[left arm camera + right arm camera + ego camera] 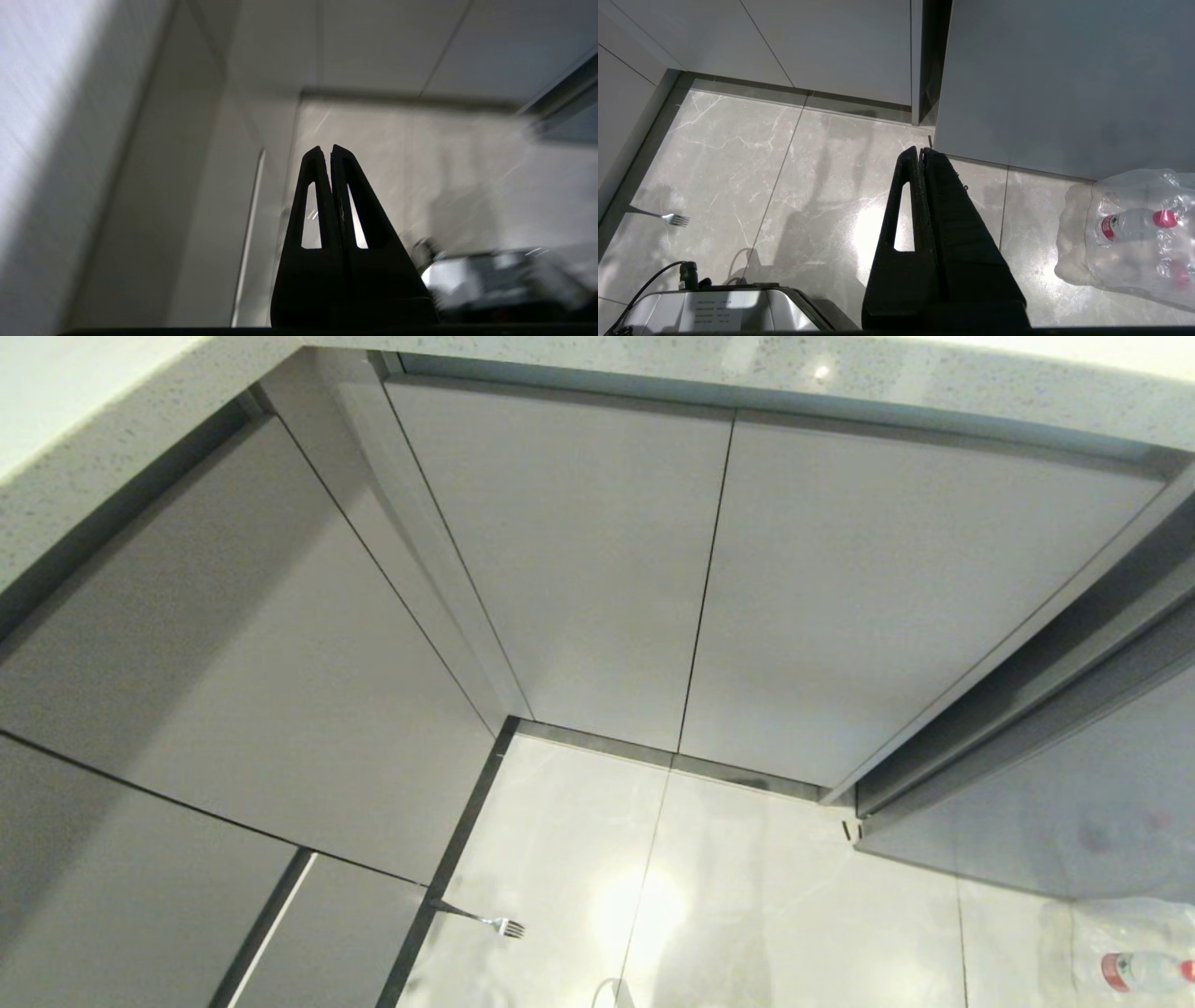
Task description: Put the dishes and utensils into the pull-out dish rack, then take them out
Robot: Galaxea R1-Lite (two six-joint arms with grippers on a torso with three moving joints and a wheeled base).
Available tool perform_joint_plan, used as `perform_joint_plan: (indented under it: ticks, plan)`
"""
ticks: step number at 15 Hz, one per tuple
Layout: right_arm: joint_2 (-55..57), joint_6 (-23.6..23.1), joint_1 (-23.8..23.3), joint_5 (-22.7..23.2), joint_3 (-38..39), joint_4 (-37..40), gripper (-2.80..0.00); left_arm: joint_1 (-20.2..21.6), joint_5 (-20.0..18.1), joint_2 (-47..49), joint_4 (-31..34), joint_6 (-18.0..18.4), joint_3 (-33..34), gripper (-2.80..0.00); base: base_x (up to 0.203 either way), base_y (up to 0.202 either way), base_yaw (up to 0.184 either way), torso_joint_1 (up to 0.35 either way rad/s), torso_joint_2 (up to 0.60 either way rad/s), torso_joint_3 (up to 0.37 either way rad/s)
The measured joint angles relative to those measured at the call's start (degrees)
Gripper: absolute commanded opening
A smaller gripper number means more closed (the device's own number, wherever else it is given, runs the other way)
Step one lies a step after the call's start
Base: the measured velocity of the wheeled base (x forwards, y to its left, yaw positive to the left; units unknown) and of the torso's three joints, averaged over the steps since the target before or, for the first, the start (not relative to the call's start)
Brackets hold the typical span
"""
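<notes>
Head view: one fork (485, 920) lies on the floor (747, 896), its handle end at the dark kickboard strip of the left cabinets, tines pointing out onto the tile. No rack, bowl, plate or chopsticks show here; every cabinet front (579, 569) is closed flush. Two flat doors face the camera under the speckled counter (84, 457), with more fronts running down the left side and a darker panel on the right. One pack of bottles (1134, 952) sits at the right edge (one red cap shows). The tile between fork and pack is bare. Neither arm is in this view.

Left wrist view: the left gripper (326, 150) has both fingers pressed together, nothing between them. The picture is blurred; cabinet fronts and pale floor lie beyond the tips.

Right wrist view: the right gripper (920, 151) is likewise closed on nothing, hanging over the tile. The fork (668, 217) lies well off to one side by the kickboard; the wrapped bottles (1134, 228) (two red caps seen) sit on the other side, near the darker panel. Part of the robot's base (719, 310) and one cable show beneath.
</notes>
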Motion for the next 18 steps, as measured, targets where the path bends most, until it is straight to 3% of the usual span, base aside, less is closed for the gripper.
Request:
perform_joint_plan:
  ticks: [2, 4, 8, 10, 11, 14, 17, 18]
  plan:
    - [0.00, 0.00, -0.02, 0.00, 0.00, 0.02, -2.80, 0.37, 3.89, -3.67, -3.50, -0.55, 9.43, -2.80, 0.000, 0.000, 0.000, 0.000, 0.00, 0.000]
    - [0.00, 0.01, -0.02, 0.02, 0.00, 0.02, -2.80, 0.57, 5.46, -5.78, -9.83, -1.35, 19.52, -2.80, 0.000, 0.000, 0.000, 0.000, 0.00, 0.000]
    - [0.00, 0.02, -0.02, 0.00, 0.00, 0.02, -2.80, 0.67, 4.51, -7.28, -33.91, -2.40, 40.59, -2.80, 0.000, 0.000, 0.000, 0.000, 0.00, 0.000]
    - [0.00, 0.02, -0.02, 0.00, 0.00, 0.01, -2.80, 0.67, 2.68, -7.43, -45.34, -3.85, 44.69, -2.80, 0.000, 0.000, 0.000, 0.000, 0.00, 0.000]
    - [0.00, 0.02, -0.02, 0.00, 0.00, 0.02, -2.80, 0.67, 1.66, -7.47, -46.31, -4.28, 45.68, -2.80, 0.000, 0.000, 0.000, 0.000, 0.00, 0.000]
    - [0.00, 0.00, -0.02, 0.01, 0.00, 0.00, -2.80, 0.67, 0.28, -7.54, -41.42, -2.89, 46.69, -2.80, 0.000, 0.000, 0.000, 0.000, 0.00, 0.000]
    - [0.00, 0.02, -0.02, 0.00, 0.00, 0.02, -2.80, 0.71, 0.88, -7.54, -41.47, -8.37, 46.90, -2.80, 0.000, 0.000, 0.000, 0.000, 0.00, 0.000]
    - [0.00, 0.02, -0.02, 0.00, 0.00, 0.00, -2.80, 0.74, 0.91, -7.54, -41.51, -8.59, 46.90, -2.80, 0.000, 0.000, 0.000, 0.000, 0.00, 0.000]
